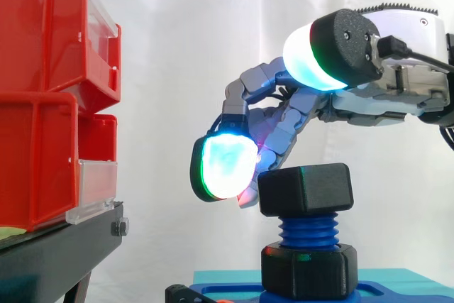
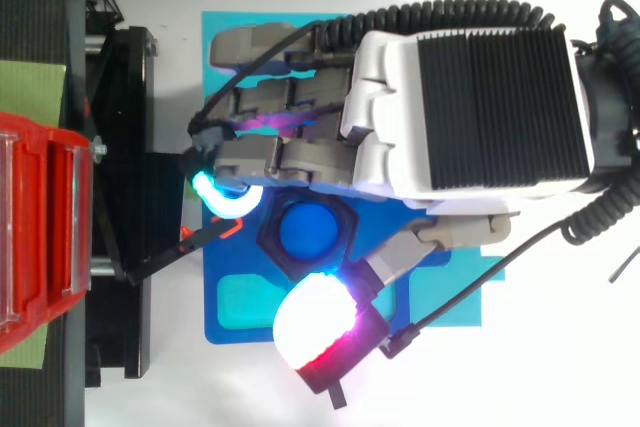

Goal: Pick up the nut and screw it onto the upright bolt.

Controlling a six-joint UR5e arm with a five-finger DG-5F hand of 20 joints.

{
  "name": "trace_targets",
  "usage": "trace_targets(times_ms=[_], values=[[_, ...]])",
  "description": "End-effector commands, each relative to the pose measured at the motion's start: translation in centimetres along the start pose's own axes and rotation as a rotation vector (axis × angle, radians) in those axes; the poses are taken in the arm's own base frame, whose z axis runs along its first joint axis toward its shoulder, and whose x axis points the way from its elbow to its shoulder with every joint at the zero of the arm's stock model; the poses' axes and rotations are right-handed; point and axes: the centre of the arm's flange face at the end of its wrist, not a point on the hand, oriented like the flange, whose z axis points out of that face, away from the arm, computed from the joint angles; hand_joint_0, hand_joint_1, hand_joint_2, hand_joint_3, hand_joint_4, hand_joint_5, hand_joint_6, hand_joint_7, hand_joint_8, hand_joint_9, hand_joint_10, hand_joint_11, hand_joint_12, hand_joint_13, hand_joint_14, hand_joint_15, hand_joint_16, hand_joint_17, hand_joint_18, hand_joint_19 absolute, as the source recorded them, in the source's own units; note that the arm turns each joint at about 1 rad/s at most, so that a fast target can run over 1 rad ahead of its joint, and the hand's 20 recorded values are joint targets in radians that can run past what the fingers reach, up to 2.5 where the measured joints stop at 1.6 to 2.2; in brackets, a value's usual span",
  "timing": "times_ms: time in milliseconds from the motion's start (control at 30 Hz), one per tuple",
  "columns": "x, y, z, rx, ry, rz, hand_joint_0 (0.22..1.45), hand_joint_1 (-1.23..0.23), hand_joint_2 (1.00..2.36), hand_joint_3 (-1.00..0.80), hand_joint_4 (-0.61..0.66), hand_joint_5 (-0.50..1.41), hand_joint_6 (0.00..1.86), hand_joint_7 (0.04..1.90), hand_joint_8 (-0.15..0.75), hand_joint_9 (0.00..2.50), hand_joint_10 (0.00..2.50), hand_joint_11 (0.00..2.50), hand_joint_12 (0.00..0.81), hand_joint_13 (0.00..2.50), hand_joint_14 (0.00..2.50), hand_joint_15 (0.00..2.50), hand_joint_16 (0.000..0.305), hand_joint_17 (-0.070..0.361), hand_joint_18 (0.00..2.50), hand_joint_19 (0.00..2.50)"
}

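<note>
Side view shows the nut [image 1: 305, 189] sitting on top of the blue bolt [image 1: 308, 230], which stands straight up; I think this is the right spot to start turning it down the thread; a lower nut [image 1: 308, 269] sits at the bolt's foot, on the blue base [image 2: 215, 327]; the hand [image 2: 470, 107] comes in from the right and reaches down over and beside the top nut; I cannot tell if it grips it; red bins [image 1: 50, 90] stand well apart.
</note>
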Motion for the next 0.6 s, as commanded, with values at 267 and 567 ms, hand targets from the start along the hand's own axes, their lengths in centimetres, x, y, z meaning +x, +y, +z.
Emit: trace_targets(times_ms=[267, 567], values=[[0.0, -0.1, -0.1, 0.000, 0.006, 0.002, 0.54, -0.12, 1.00, -0.50, 0.14, 0.05, 0.50, 1.40, 0.281, 1.16, 0.00, 0.00, 0.203, 0.73, 0.00, 0.00, 0.018, 0.041, 0.40, 0.00], [-0.3, -1.3, -0.4, 0.014, 0.002, 0.000, 0.54, -0.16, 1.00, -0.50, 0.11, 0.06, 0.60, 1.24, 0.260, 1.35, 0.00, 0.00, 0.164, 0.89, 0.00, 0.00, 0.011, 0.026, 0.56, 0.00]])
